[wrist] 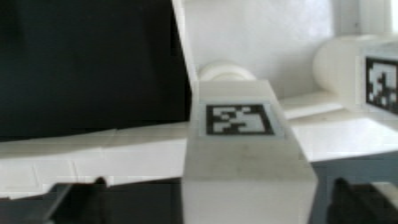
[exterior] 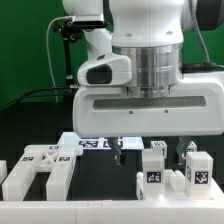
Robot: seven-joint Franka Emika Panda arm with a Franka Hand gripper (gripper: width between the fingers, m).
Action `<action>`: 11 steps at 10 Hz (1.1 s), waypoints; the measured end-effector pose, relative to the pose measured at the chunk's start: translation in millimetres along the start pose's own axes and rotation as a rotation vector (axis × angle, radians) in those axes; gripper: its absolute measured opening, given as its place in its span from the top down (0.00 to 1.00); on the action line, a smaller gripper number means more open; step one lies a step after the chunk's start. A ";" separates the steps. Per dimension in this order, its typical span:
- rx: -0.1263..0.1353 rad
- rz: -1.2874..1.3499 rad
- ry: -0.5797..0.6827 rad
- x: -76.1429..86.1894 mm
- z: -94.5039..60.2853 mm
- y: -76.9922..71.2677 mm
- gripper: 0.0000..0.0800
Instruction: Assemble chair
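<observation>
Step in hand: a grasp on a chair part is judged to be under way — nothing is lifted yet.
Left of exterior view: a blocky white frame (exterior: 35, 172) with slots and black-and-white tags lies flat on the table (exterior: 100, 212).
Centre of exterior view: the gripper (exterior: 146, 152) is held above the table behind the front parts; the marker board (exterior: 88, 143) lies just behind it.
Right of exterior view: two small white blocks (exterior: 182, 172), each tagged, stand near the gripper — touching it or not cannot be told.
Fingers: parted, one dark pad (wrist: 68, 200) on each side of a tagged bar (wrist: 242, 140); no contact is visible, so the bar is bracketed, not clamped.
Bar position: between the jaws in the wrist view, crossing a second white piece; a round peg (wrist: 226, 73) shows beyond it.
Next move: the jaws are to be closed squarely on the bar's flat sides, then the bar turned in place on the piece beneath.
Materials: matte white plastic throughout, hard and smooth, edges square; tags printed flat.
Risk: an off-centre grip is likely to tilt the bar.
</observation>
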State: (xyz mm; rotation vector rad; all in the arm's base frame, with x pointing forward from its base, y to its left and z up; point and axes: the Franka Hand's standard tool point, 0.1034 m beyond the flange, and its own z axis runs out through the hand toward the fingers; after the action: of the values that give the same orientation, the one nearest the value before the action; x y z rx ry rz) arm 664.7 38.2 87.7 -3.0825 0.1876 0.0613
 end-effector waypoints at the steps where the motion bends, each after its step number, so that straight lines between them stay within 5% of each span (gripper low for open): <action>1: -0.001 -0.003 0.001 0.0 0.2 0.1 0.49; 2: 0.001 0.057 0.000 -0.1 0.6 -0.4 0.49; 3: 0.001 0.142 0.000 -0.1 0.5 -0.8 0.64; 11: -0.003 1.022 0.093 -6.9 0.6 -3.2 0.64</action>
State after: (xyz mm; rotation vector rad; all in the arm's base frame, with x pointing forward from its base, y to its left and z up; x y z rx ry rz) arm 658.2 42.3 87.6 -2.6248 1.6924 -0.0439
